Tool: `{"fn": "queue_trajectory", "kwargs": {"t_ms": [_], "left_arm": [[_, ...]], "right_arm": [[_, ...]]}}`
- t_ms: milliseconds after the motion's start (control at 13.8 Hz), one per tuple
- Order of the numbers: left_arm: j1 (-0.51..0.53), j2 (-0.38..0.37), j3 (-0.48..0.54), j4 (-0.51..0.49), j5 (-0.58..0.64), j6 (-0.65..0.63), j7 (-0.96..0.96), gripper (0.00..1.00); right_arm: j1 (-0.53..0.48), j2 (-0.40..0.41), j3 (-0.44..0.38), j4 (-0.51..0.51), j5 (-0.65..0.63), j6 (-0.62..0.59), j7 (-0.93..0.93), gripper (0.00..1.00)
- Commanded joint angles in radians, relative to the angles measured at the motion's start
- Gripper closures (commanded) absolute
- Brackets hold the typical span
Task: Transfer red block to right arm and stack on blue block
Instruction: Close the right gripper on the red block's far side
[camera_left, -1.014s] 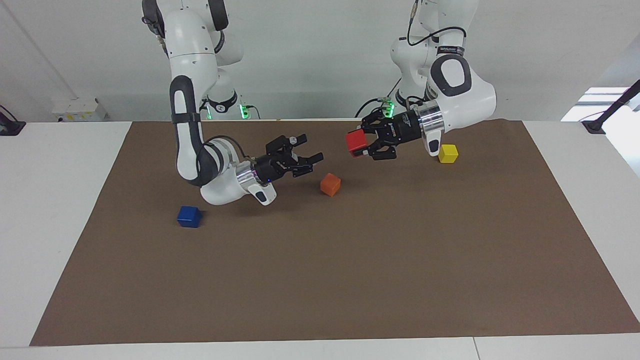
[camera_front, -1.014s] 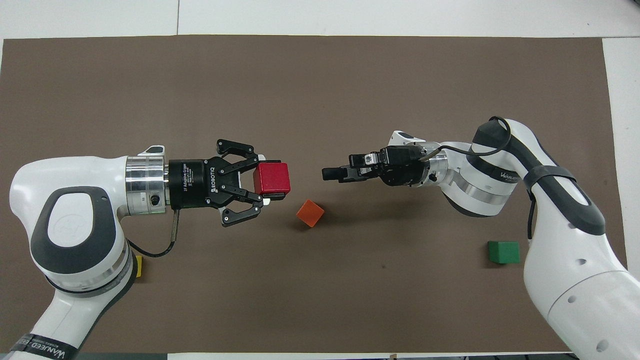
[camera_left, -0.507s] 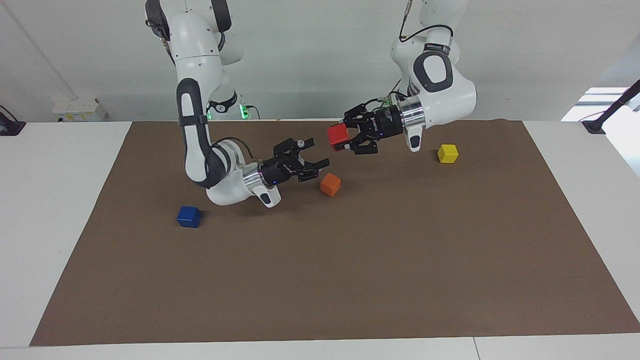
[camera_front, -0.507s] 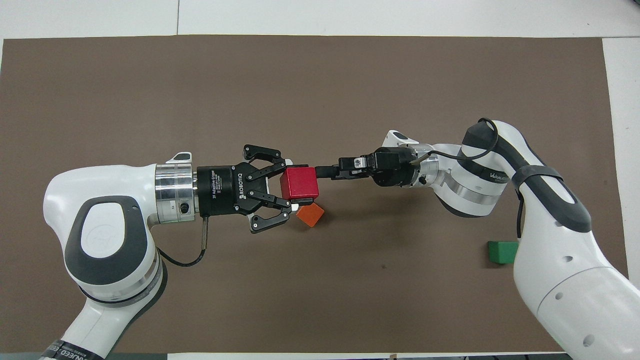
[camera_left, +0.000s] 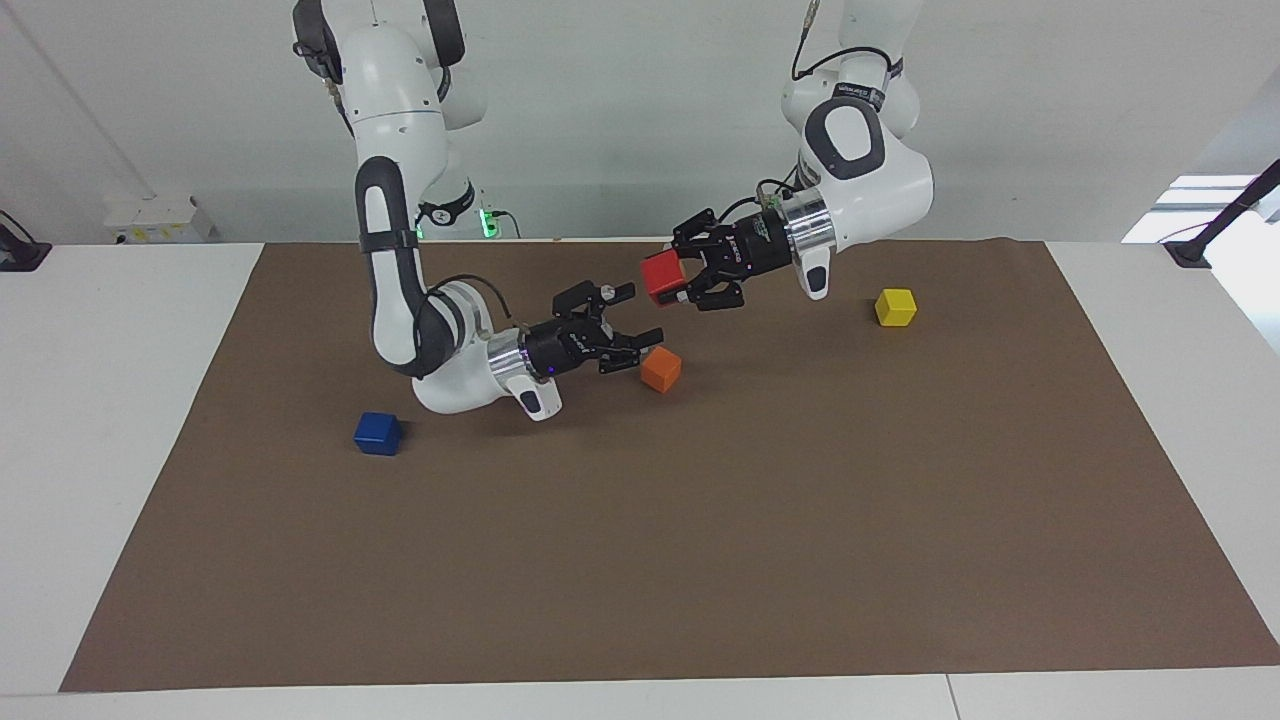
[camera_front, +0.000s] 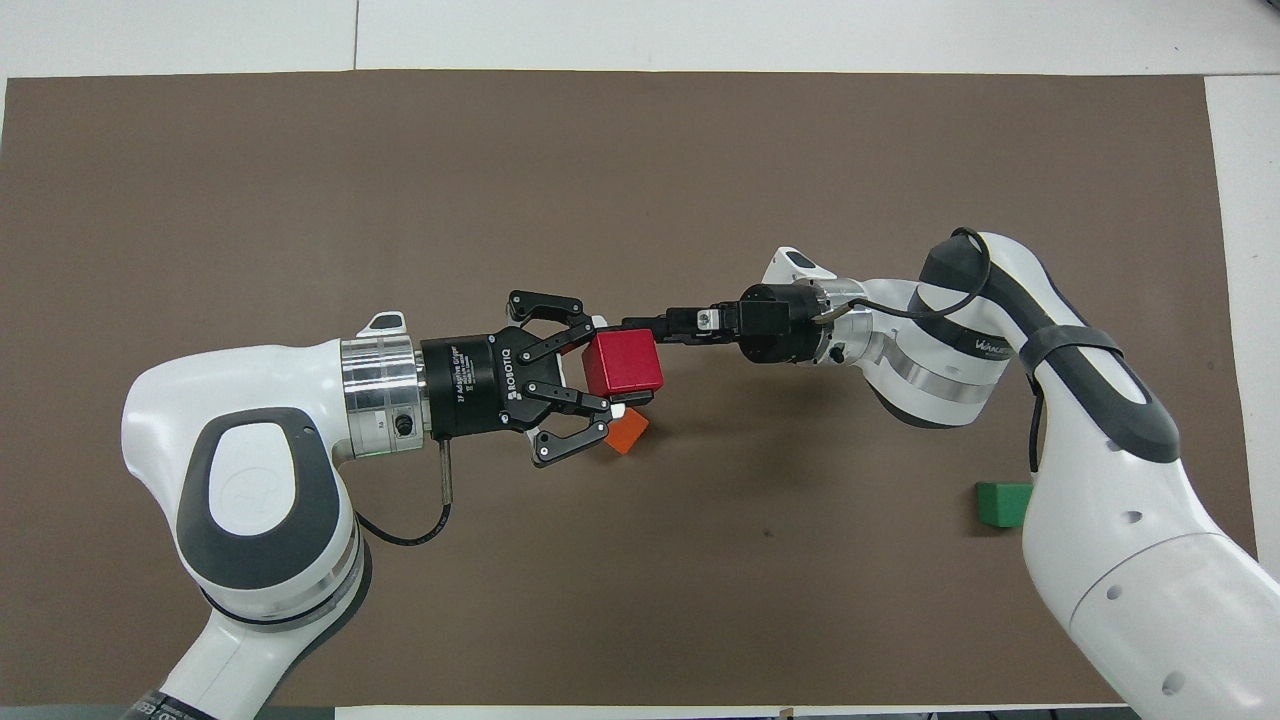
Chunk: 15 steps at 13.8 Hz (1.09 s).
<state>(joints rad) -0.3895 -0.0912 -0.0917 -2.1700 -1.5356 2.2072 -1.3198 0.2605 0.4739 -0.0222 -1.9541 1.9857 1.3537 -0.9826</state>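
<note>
Left end effector (camera_left: 676, 281) gripping glossy red cube (camera_left: 661, 278) over brown mat (camera_left: 700, 520), right end effector (camera_left: 630, 331) gaping wide beside it, orange cube (camera_left: 661, 369) below.

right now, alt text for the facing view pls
The left gripper holds the red block in the air above the brown mat, with the open right gripper just beside it. An orange block, a yellow block and the blue block sit on the mat.

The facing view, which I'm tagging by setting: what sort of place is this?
Most likely a robotics lab bench: two white arms mounted at a white table, a brown mat as work surface, and small coloured cubes such as the blue block and yellow cube against a bare wall.
</note>
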Motion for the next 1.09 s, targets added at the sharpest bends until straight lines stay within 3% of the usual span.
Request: {"fn": "queue_trajectory", "kwargs": {"t_ms": [0, 579, 1014], "left_arm": [[-0.019, -0.016, 0.007, -0.016, -0.026, 0.031, 0.051, 1.00], [-0.019, -0.013, 0.007, -0.025, -0.026, 0.025, 0.160, 1.00], [-0.017, -0.015, 0.007, -0.028, -0.028, 0.019, 0.159, 1.00]], "right_arm": [[0.013, 0.020, -0.001, 0.021, 0.024, 0.022, -0.062, 0.00], [0.031, 0.028, -0.001, 0.020, 0.018, 0.039, -0.145, 0.00], [0.031, 0.025, -0.001, -0.005, 0.010, -0.013, 0.034, 0.00]]}}
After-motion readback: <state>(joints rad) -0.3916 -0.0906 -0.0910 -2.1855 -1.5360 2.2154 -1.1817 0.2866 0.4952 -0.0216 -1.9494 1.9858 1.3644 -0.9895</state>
